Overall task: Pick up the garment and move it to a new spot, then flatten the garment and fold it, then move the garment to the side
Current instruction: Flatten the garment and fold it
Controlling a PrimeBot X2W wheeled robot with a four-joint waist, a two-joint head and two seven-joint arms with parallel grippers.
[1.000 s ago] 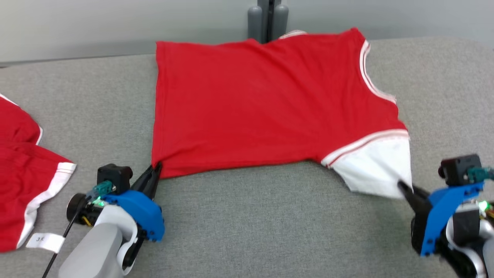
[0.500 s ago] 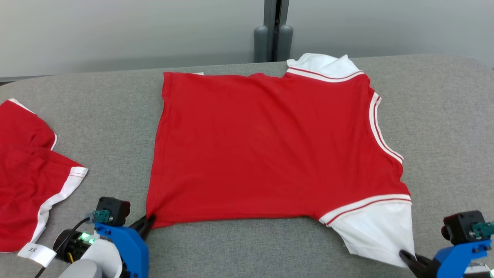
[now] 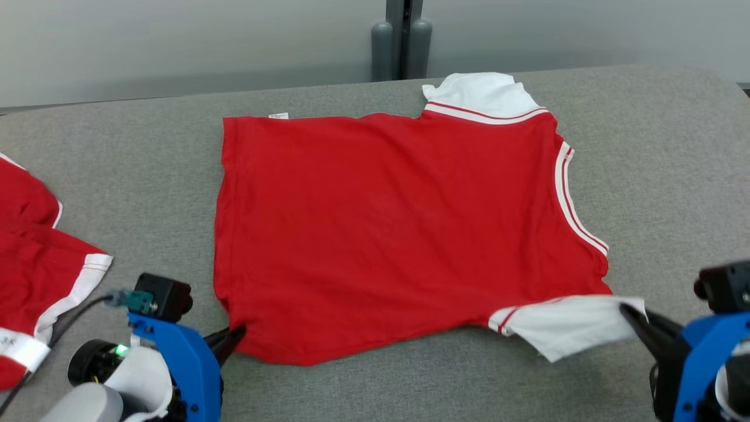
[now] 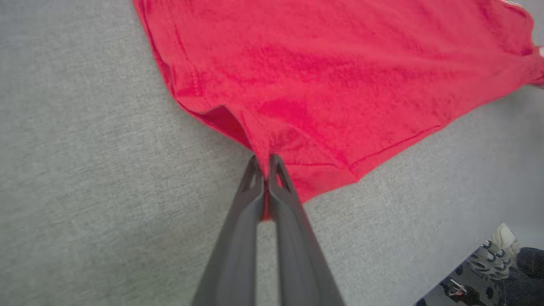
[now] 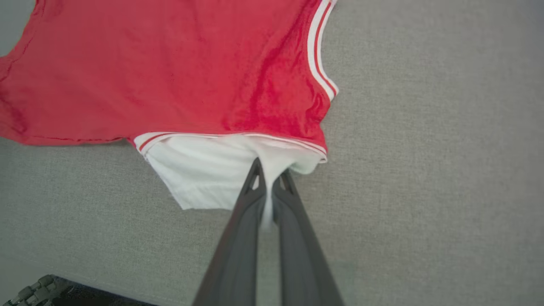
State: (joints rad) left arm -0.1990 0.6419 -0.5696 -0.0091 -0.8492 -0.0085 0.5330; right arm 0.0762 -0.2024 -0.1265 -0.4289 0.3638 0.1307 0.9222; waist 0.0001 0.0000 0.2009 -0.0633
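- The left gripper (image 3: 235, 335), its two dark fingers pressed together, is clamping the near hem corner of the red knit T-shirt with white striped sleeves (image 3: 381, 234). The cloth is puckering just ahead of the fingertips.
- The right gripper (image 3: 628, 309), fingers likewise closed, is pinching the edge of the white near sleeve (image 3: 562, 325), which is hanging from it.
- The shirt is lying spread between and beyond both grippers on the grey felt-like tabletop (image 3: 146, 164).
- A second red garment with white trim (image 3: 35, 258) is resting to the left of the left gripper, apart from the shirt.
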